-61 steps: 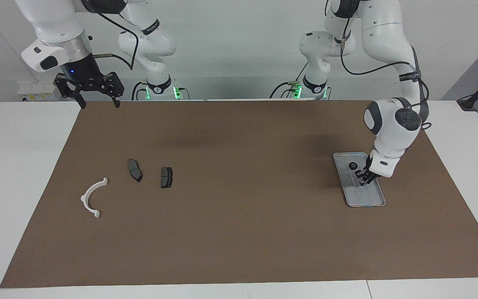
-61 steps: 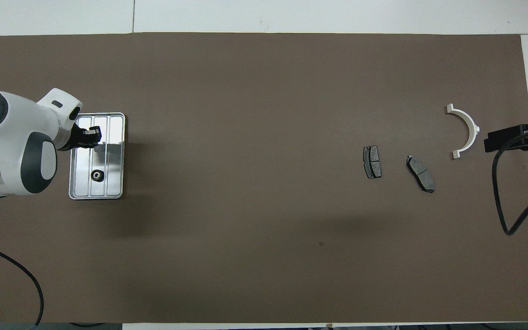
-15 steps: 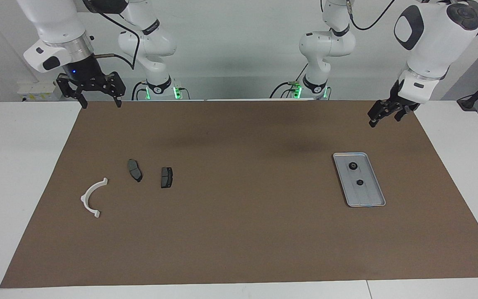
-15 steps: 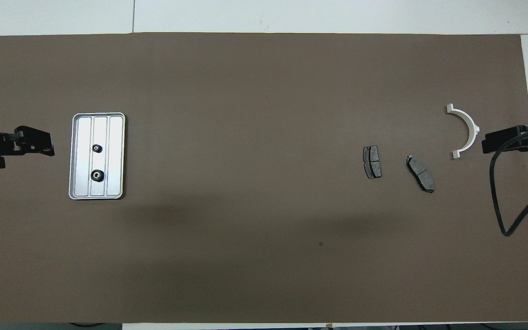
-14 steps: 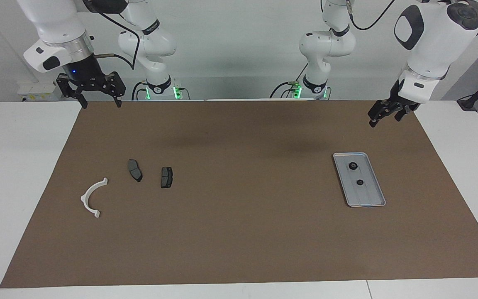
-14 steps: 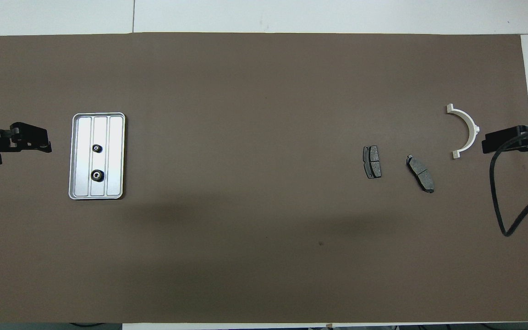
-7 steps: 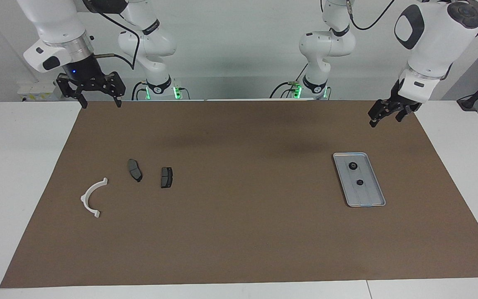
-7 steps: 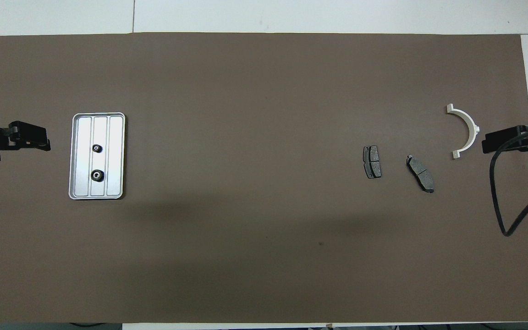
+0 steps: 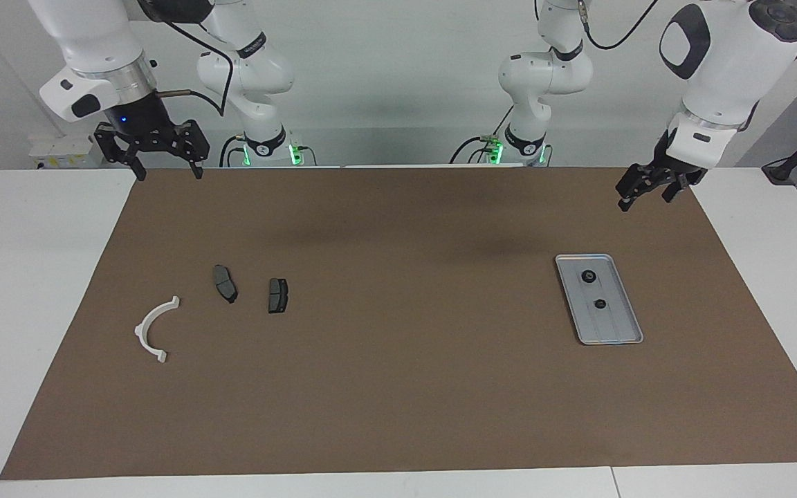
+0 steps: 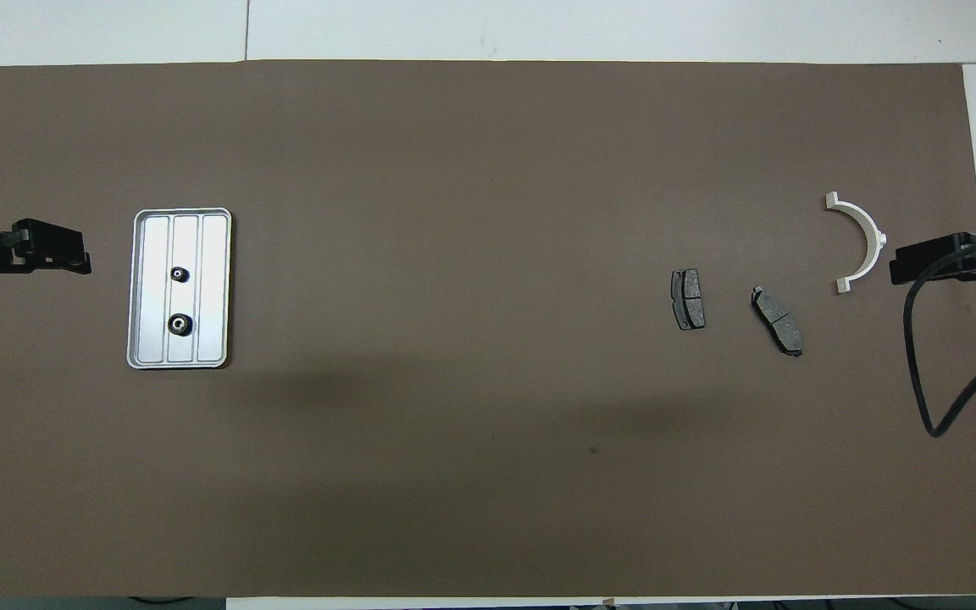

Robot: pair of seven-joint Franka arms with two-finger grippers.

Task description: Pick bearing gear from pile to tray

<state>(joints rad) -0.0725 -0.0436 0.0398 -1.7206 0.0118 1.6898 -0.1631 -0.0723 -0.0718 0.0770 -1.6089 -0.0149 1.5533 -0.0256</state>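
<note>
The silver tray (image 9: 618, 326) (image 10: 212, 288) lies on the brown mat toward the left arm's end. Two black bearing gears rest in it, the larger one (image 9: 588, 276) (image 10: 179, 324) nearer the robots than the smaller one (image 9: 600, 303) (image 10: 180, 274). The pile at the right arm's end shows a white arc (image 9: 155, 328) (image 10: 861, 241) and two dark brake pads (image 9: 225, 283) (image 9: 277, 294) (image 10: 688, 299) (image 10: 777, 320). My left gripper (image 9: 644, 199) (image 10: 81, 258) hangs open and empty over the mat's end beside the tray. The right gripper (image 9: 167, 169) (image 10: 899, 263) waits open, high over the mat's edge by the arc.
The brown mat (image 9: 398, 387) covers most of the white table. A black cable (image 10: 928, 373) loops down from the right arm over the mat's end. Both arm bases stand at the table's robot edge.
The left gripper has risen from the tray, leaving a second gear in it, and over the last second has drifted slightly further from the tray. The right arm has not moved.
</note>
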